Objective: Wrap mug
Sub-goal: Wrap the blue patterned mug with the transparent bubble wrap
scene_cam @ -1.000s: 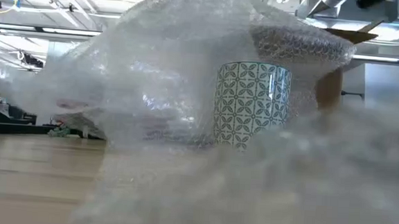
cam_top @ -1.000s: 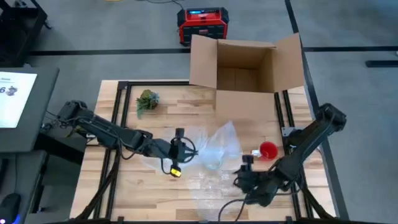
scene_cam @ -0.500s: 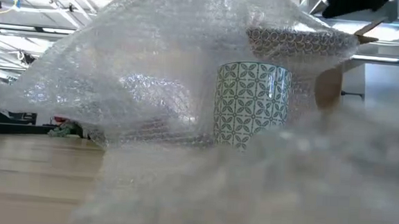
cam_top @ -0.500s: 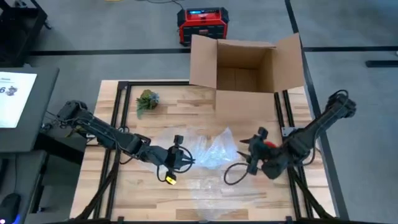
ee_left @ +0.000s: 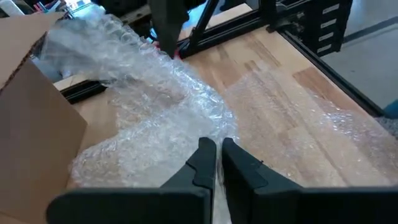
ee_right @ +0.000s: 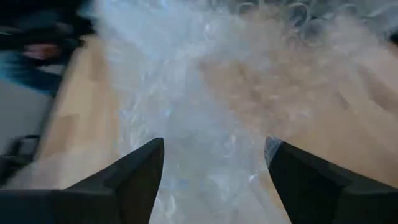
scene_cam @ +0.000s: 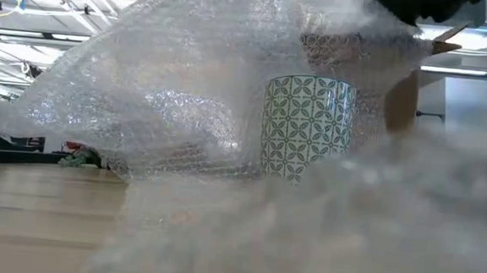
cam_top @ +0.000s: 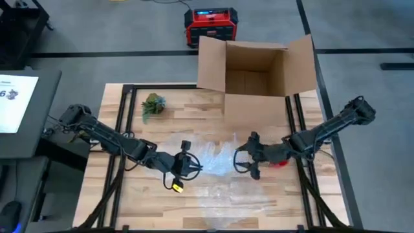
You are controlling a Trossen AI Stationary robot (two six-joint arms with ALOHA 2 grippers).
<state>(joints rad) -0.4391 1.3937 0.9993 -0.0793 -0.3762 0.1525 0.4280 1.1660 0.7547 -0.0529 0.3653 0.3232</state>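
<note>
mug upright beside bubble wrap | beneath right arm, behind its tool | left tool pinching wrap | right tool spread, nearer mug

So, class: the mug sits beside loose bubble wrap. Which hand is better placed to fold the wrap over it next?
Probably the right hand: open, beside the raised bubble wrap. The left hand is pinching its edge.
</note>
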